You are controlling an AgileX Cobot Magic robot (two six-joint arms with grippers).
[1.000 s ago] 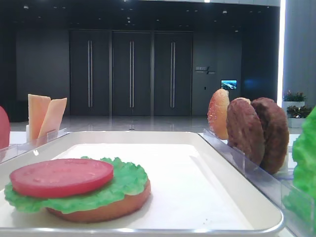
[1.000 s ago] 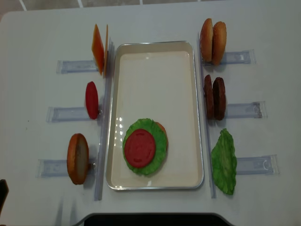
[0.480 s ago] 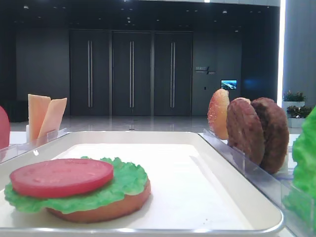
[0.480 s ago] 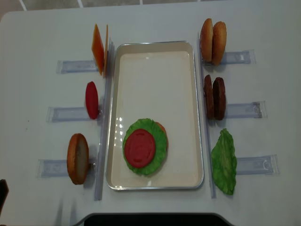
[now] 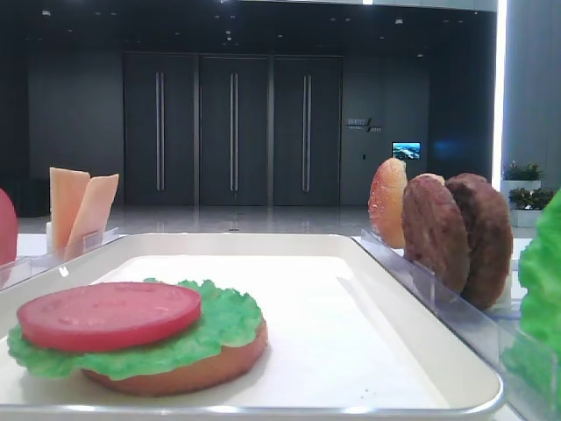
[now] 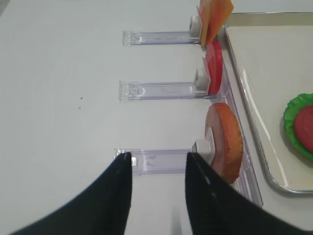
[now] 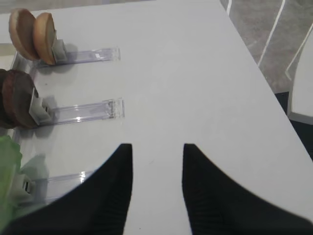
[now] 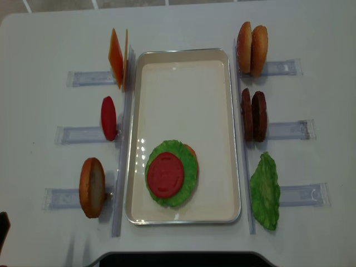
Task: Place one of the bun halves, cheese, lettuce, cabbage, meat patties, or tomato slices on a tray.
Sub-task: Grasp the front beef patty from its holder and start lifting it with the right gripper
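The white tray [image 8: 183,72] lies mid-table. Near its front a tomato slice [image 8: 165,175] tops a lettuce leaf [image 8: 191,165] on a bun half [image 5: 193,373]. Left of the tray stand cheese [image 8: 117,58], a tomato slice [image 8: 108,118] and a bun half [image 8: 92,187]. On its right are two bun halves [image 8: 251,49], two meat patties [image 8: 253,115] and lettuce [image 8: 265,191]. The cabbage is in view. My left gripper [image 6: 159,156] is open and empty, short of the left bun half [image 6: 225,142]. My right gripper [image 7: 157,147] is open over bare table, right of the patties [image 7: 17,98].
Clear plastic rack strips [image 8: 83,133] hold the pieces upright on both sides of the tray, with long strips [image 8: 123,139] along its edges. The right table edge [image 7: 254,68] drops to the floor. A dark shape [image 8: 178,259] sits at the front edge.
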